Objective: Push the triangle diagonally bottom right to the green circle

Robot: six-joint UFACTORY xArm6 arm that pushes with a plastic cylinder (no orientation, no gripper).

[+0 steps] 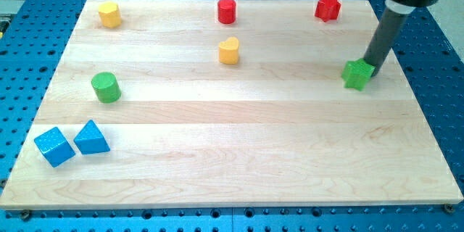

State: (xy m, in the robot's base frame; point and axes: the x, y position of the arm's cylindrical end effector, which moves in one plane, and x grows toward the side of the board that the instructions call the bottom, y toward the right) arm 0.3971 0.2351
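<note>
My tip point(375, 67) touches the green star point(357, 75), far right of the green circle point(106, 87) and blue triangle point(90, 138); no jaws, only a bare rod.

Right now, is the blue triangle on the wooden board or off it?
On: the blue triangle lies inside the wooden board's edge, near its bottom-left corner.

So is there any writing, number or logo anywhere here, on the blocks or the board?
None can be read. The wooden board, the blue perforated table and the coloured blocks, such as the blue triangle and the green circle, are all plain. My tip bears no marking either.
</note>
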